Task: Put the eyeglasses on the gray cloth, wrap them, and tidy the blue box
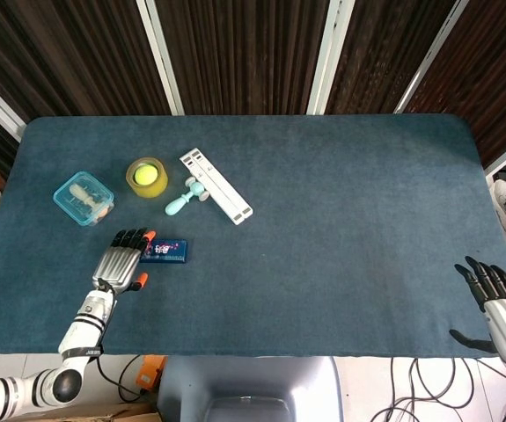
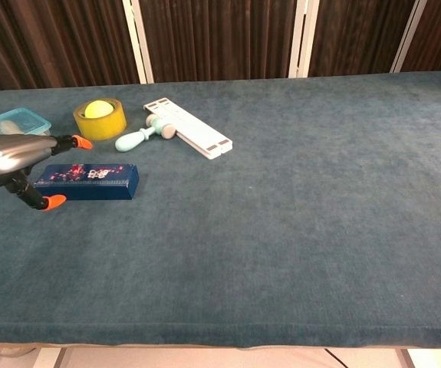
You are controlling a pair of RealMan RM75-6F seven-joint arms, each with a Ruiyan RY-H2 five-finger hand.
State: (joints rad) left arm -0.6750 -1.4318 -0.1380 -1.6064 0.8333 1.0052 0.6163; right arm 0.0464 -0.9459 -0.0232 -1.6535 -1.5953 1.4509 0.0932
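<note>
A long blue box (image 1: 165,251) (image 2: 88,181) lies flat on the dark blue table, left of centre. My left hand (image 1: 121,261) (image 2: 17,161) hovers just left of the box with its fingers spread and nothing in them; its orange fingertips (image 1: 150,236) reach over the box's left end. My right hand (image 1: 497,301) hangs open off the table's front right corner, seen only in the head view. No eyeglasses or gray cloth appear in either view.
A clear blue lidded container (image 1: 84,197) (image 2: 9,123) sits at the far left. A yellow tape roll (image 1: 146,177) (image 2: 100,118) holds a yellow ball. Beside it lie a mint handled tool (image 1: 185,200) (image 2: 143,135) and a white slotted bar (image 1: 216,185) (image 2: 187,127).
</note>
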